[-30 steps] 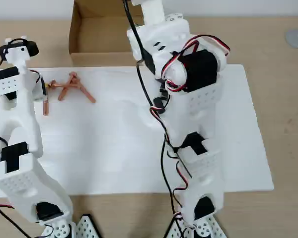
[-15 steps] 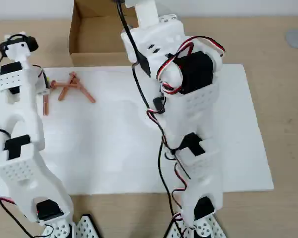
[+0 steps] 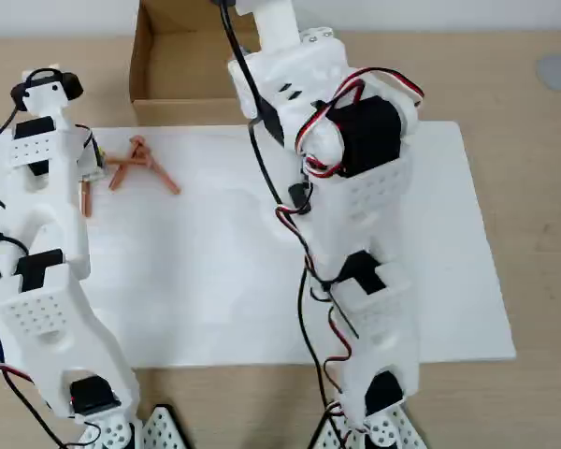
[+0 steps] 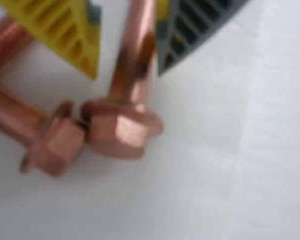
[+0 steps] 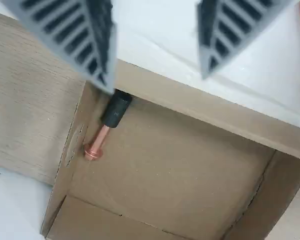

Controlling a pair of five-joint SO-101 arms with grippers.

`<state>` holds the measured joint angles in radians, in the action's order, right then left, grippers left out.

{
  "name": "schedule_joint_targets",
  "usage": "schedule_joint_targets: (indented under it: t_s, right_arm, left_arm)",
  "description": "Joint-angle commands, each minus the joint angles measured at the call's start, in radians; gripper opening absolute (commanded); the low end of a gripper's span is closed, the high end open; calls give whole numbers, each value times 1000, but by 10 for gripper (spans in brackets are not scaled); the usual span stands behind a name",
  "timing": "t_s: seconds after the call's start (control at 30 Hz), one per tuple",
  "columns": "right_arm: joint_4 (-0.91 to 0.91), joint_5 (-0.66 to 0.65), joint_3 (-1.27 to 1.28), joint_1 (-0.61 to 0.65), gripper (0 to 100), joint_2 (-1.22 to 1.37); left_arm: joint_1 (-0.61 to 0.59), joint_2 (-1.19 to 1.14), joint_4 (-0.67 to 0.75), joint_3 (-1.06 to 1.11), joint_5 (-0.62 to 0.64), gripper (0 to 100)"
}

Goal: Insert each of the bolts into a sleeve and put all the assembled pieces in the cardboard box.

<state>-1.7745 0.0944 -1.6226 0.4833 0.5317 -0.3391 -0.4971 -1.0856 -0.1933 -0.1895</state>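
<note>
1. Straddling the shaft of a copper hex-head bolt [image 4: 122,125] on the white foam board [image 4: 225,170], the left gripper [image 4: 127,72] stands partly open, clamping nothing.
2. Above the brown cardboard box [image 5: 190,190], the right gripper [image 5: 156,77] hangs wide open and empty; a black-sleeved copper bolt [image 5: 115,111] lies inside.

I find no legible text, label, brand, number or sign in any view. The cardboard box [image 3: 187,110] walls are plain brown, the copper bolts [image 4: 121,125] show no readable stamp on their heads, and the white arm housings [image 3: 365,201] bear no marking I can make out.
</note>
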Motion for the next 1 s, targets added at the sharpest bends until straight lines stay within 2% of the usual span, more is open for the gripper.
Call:
schedule_joint_targets:
  t_s: [0.0, 0.17, 0.3, 0.6, 0.77, 0.97]
  right_arm:
    - [-14, 6, -31, 16, 146, -56]
    - [-14, 5, -31, 13, 146, -56]
    - [-14, 5, -31, 15, 146, -56]
    - [-14, 6, -31, 15, 146, -56]
    - [-14, 8, -31, 15, 146, -56]
    - [-14, 9, -31, 15, 146, -56]
  left_arm:
    - [3, 4, -5, -40, 5, 92]
    - [-34, -22, 2, -46, -2, 92]
    - [-29, -97, -5, -52, -64, 92]
    - [-28, -120, -29, -112, -68, 88]
    - [-25, -120, -34, -110, -114, 8]
    - [-20, -114, -37, -101, -126, 9]
